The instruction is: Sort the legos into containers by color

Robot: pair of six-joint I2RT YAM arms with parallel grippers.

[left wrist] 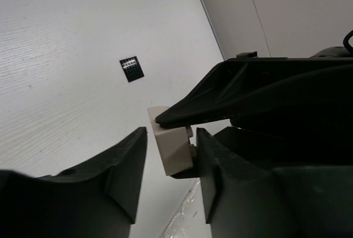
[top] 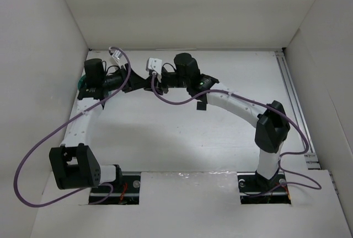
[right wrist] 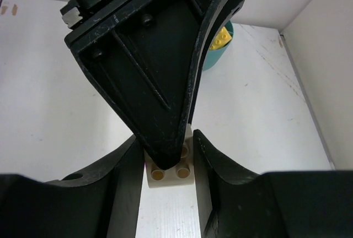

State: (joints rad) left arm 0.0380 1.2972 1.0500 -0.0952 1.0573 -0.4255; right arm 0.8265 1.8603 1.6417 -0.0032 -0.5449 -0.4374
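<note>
A cream lego brick (right wrist: 175, 176) hangs above the table with my right gripper (right wrist: 165, 138) shut on its two sides. In the left wrist view the same brick (left wrist: 172, 149) sits between the jaws of my left gripper (left wrist: 172, 133). One jaw is against its studded side and a gap shows at the other, so that gripper is open around it. The two grippers meet at the far middle of the table (top: 146, 82). A flat black square lego (left wrist: 132, 69) lies on the table beyond. The teal bowl (right wrist: 225, 49) holds a yellow brick (right wrist: 219, 38).
White walls enclose the table on three sides. The teal bowl (top: 81, 85) sits at the far left, mostly hidden under the left arm. Purple cables loop over both arms. A rail (top: 295, 100) runs along the right edge.
</note>
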